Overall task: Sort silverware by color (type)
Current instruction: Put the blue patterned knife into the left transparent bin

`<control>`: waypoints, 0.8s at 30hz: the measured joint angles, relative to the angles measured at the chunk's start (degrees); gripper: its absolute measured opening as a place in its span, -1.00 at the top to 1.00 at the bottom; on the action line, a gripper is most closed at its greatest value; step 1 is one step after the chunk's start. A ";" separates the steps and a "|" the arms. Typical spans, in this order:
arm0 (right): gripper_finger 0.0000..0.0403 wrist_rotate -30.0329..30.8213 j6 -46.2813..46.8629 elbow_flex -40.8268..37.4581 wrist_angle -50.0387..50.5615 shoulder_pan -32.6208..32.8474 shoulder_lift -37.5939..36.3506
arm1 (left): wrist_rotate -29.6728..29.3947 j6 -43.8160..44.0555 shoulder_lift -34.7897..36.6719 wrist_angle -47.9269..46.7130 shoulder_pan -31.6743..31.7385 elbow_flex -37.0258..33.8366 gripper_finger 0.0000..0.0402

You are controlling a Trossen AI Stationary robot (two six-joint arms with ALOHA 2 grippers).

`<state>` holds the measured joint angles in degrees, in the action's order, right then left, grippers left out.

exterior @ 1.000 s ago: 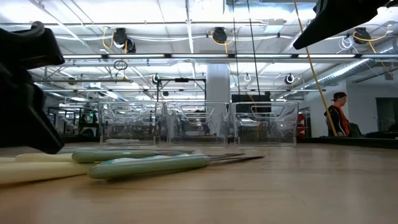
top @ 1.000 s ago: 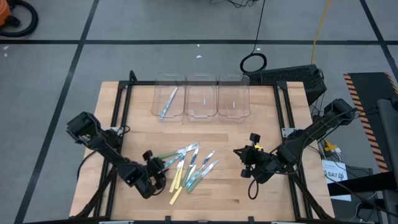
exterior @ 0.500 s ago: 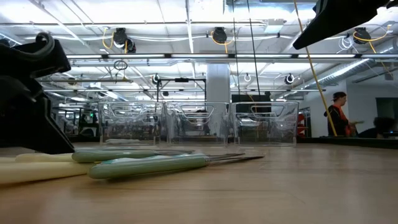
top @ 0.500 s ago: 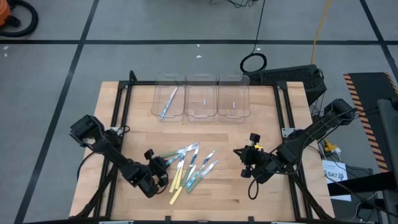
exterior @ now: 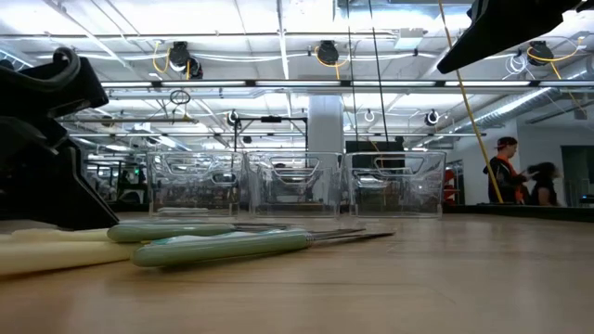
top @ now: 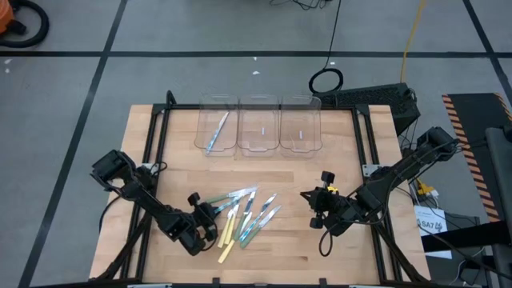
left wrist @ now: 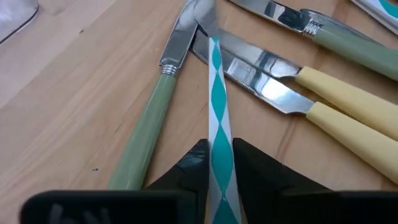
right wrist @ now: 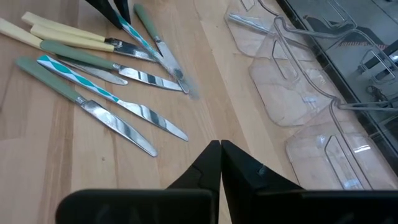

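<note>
- Silverware point(top: 244, 212) is spread in a loose pile on the table point(top: 352, 248), in front of three clear bins point(top: 258, 124); one blue piece point(top: 216, 132) is already in the left bin.
- One blue-and-white striped handle point(left wrist: 219, 124) is pinched by the left gripper point(left wrist: 219, 180); its head is tucked among the pile, so neighbours may be dragged along when it is lifted.
- A thin handle held near its end may tilt or slip out.
- The right gripper point(right wrist: 221, 155) is clenched on nothing, near the pile's other side.

Grey floor point(top: 80, 80) with black lines; bright ceiling lights point(exterior: 306, 28).
</note>
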<state>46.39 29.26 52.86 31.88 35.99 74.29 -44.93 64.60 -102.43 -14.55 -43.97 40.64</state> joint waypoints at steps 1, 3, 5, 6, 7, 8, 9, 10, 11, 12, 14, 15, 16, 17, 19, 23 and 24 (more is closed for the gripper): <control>0.96 -0.01 0.00 0.02 0.00 0.00 0.00 | -0.11 -0.06 0.00 -0.02 0.00 0.00 0.70; 0.96 -0.01 0.00 0.02 0.02 0.00 0.00 | -0.59 -0.43 -0.04 -0.05 -0.02 0.00 0.72; 0.96 0.00 0.00 0.02 0.02 0.00 0.00 | -0.76 -0.47 -0.07 -0.13 0.01 0.00 0.72; 0.96 0.00 0.00 0.02 0.02 0.00 -0.01 | -0.77 -0.57 -0.07 -0.13 0.02 0.00 0.72; 0.96 0.00 -0.02 0.02 0.02 0.00 -0.01 | -0.86 -0.76 -0.07 -0.13 0.02 0.00 0.72; 0.96 0.00 -0.02 0.02 0.04 0.00 -0.01 | -0.92 -0.92 -0.07 -0.15 0.02 0.00 0.72; 0.96 0.00 -0.04 0.02 0.03 0.00 -0.01 | -1.00 -0.92 -0.08 -0.15 0.02 0.00 0.72; 0.96 0.00 -0.06 0.02 0.04 0.00 0.00 | -1.08 -0.92 -0.09 -0.15 0.01 0.00 0.72; 0.96 0.00 -0.07 0.02 0.04 0.00 0.00 | -1.20 -0.93 -0.09 -0.17 0.00 0.00 0.72; 0.96 0.00 -0.07 0.02 0.04 -0.01 0.00 | -1.37 -0.94 -0.09 -0.17 0.00 0.00 0.72; 0.96 0.00 -0.07 0.00 0.04 0.00 -0.01 | -1.71 -0.99 -0.02 -0.22 0.00 -0.04 0.72; 0.96 0.00 -0.06 0.02 0.04 0.00 -0.01 | -1.79 -1.17 -0.02 -0.25 0.03 -0.04 0.72; 0.96 0.00 -0.02 0.02 0.04 0.00 -0.01 | -1.85 -1.53 -0.02 -0.35 0.07 0.01 0.72; 0.96 0.00 -0.02 0.00 0.04 0.00 0.01 | -1.88 -1.77 0.00 -0.39 0.13 0.07 0.72; 0.96 0.00 -0.02 0.01 0.04 -0.01 0.00 | -1.96 -1.90 0.00 -0.44 0.24 0.07 0.72; 0.96 0.00 -0.02 0.02 0.04 0.00 -0.01 | -2.60 -2.00 0.00 -0.70 0.42 0.07 0.72; 0.96 0.00 -0.02 0.00 0.04 0.00 0.01 | -2.74 -2.03 0.00 -0.80 0.44 0.07 0.72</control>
<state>46.39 29.23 52.86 31.92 35.99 74.30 -47.67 62.57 -102.43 -15.35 -43.52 40.71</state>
